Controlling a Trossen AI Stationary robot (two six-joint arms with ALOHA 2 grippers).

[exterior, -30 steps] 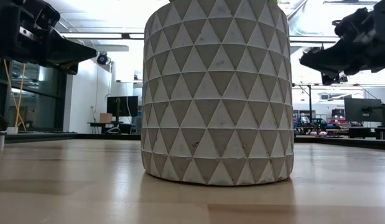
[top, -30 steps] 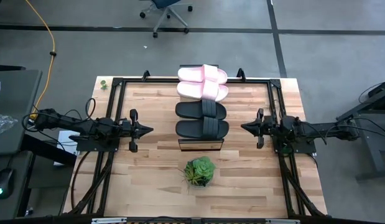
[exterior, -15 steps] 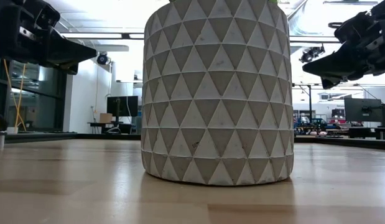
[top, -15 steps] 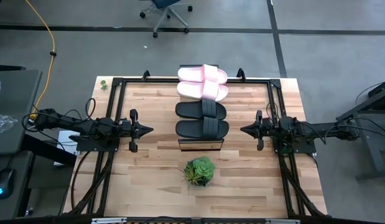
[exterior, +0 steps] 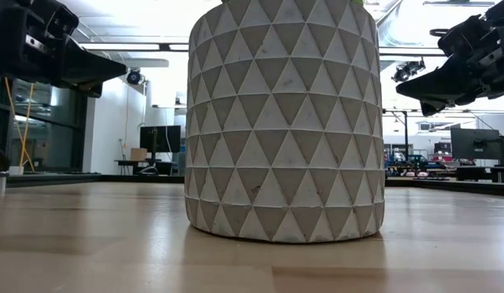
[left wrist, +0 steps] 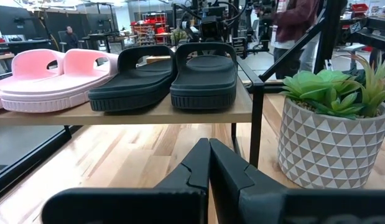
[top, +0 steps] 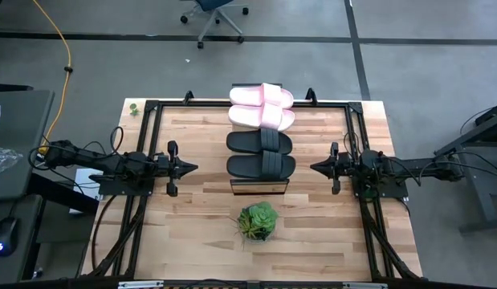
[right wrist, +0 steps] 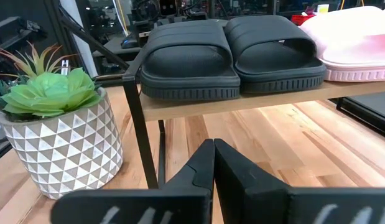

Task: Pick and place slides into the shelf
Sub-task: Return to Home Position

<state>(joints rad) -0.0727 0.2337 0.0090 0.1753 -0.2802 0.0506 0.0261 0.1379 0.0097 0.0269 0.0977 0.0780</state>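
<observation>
All four slides stand side by side on the shelf's plank top, resting on their soles. The two pale pink slides are at the far end and the two black slides nearer. The left wrist view shows the black pair and the pink pair on the plank. My left gripper hovers left of the shelf, shut and empty. My right gripper hovers right of it, also shut and empty. Both point at the black slides.
A green leafy plant in a white triangle-patterned pot stands just near of the shelf's near end and fills the low view. A dark frame runs around the tabletop. A person stands in the room beyond the table.
My right gripper has sunk a little and shifted slightly, then kept still. The slides, the shelf and the plant have stayed where they were.
</observation>
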